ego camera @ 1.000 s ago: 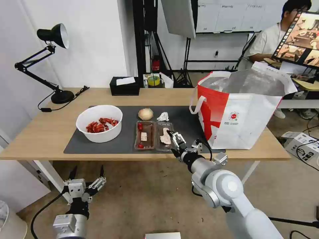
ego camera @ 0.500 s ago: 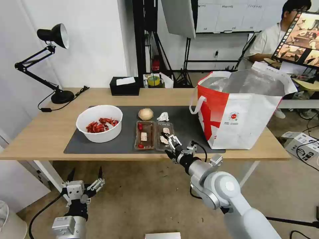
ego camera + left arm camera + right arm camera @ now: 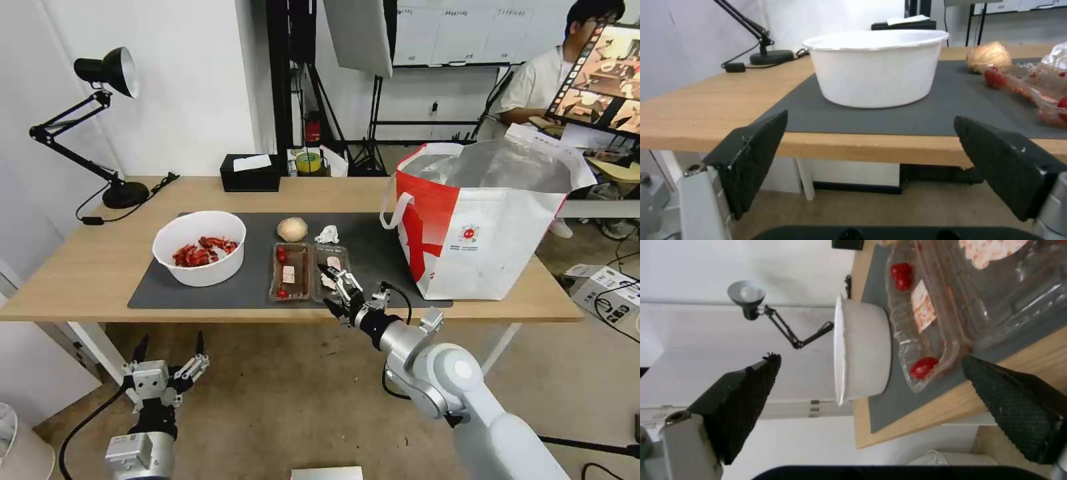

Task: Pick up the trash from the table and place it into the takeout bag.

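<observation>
The table (image 3: 93, 267) holds a white bowl of red shells (image 3: 199, 247), a clear hinged tray (image 3: 293, 270) with red and beige scraps, a round beige lump (image 3: 292, 229) and a crumpled white tissue (image 3: 327, 235), all on a dark grey mat (image 3: 167, 290). The red-and-white takeout bag (image 3: 480, 227) stands open at the table's right end. My right gripper (image 3: 327, 285) is open at the tray's near right corner, its fingers level with the table's front edge; in the right wrist view the tray (image 3: 951, 306) and bowl (image 3: 862, 350) lie just beyond the fingertips. My left gripper (image 3: 170, 350) hangs open in front of the table's front edge, facing the bowl (image 3: 876, 66).
A black tissue box (image 3: 250, 173) and a black desk lamp (image 3: 107, 127) stand at the table's back. A person sits at a screen behind the bag. Bare wood lies left of the mat, and open floor in front of the table.
My right gripper has slid left along the tray's near edge, staying open. The left gripper has shifted slightly.
</observation>
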Available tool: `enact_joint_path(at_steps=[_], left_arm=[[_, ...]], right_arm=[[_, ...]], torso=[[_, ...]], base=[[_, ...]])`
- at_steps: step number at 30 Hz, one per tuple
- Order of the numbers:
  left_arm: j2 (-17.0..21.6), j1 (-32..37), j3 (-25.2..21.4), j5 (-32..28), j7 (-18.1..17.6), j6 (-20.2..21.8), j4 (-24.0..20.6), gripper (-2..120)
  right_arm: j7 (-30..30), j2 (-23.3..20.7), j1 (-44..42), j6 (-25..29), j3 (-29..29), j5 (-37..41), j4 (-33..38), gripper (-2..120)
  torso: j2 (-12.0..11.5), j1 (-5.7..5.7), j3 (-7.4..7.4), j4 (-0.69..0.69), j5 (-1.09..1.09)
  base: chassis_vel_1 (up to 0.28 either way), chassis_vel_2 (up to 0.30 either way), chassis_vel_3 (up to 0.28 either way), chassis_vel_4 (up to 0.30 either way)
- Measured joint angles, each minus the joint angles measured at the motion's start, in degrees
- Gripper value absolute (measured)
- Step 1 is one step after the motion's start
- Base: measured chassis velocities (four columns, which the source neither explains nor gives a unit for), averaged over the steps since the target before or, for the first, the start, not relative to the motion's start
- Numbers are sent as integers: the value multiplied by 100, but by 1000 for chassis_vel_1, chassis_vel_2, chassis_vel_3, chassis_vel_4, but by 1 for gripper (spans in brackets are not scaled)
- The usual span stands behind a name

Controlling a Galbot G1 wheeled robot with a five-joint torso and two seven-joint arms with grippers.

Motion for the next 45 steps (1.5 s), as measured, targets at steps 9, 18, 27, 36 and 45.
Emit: enact_joint_path(at_steps=[9,18,27,36,45], left_arm=[[-71,-11,14,116,28,-13,-6,100],[-219,-10,50,236,55,-80,2,100],[-279,71,11,261,70,-163,-60,100],[-293,119,-6,280,71,-201,-69,100],[-314,129,16,343,74,-203,8,100]], right_arm=[[405,203,52,232,65,23,-119,100],[407,282,41,218,20,72,-159,100],[383,392,100,197,-92,76,-234,100],[570,586,249,229,-128,-11,-402,100],[578,509,267,335,-467,-986,-344,100]], torso=[[0,0,0,0,0],[0,0,0,0,0],[0,0,0,0,0],[0,0,0,0,0],[-1,0,0,0,0]], base=[[0,0,0,0],[0,0,0,0],[0,0,0,0],[0,0,0,0],[0,0,0,0]])
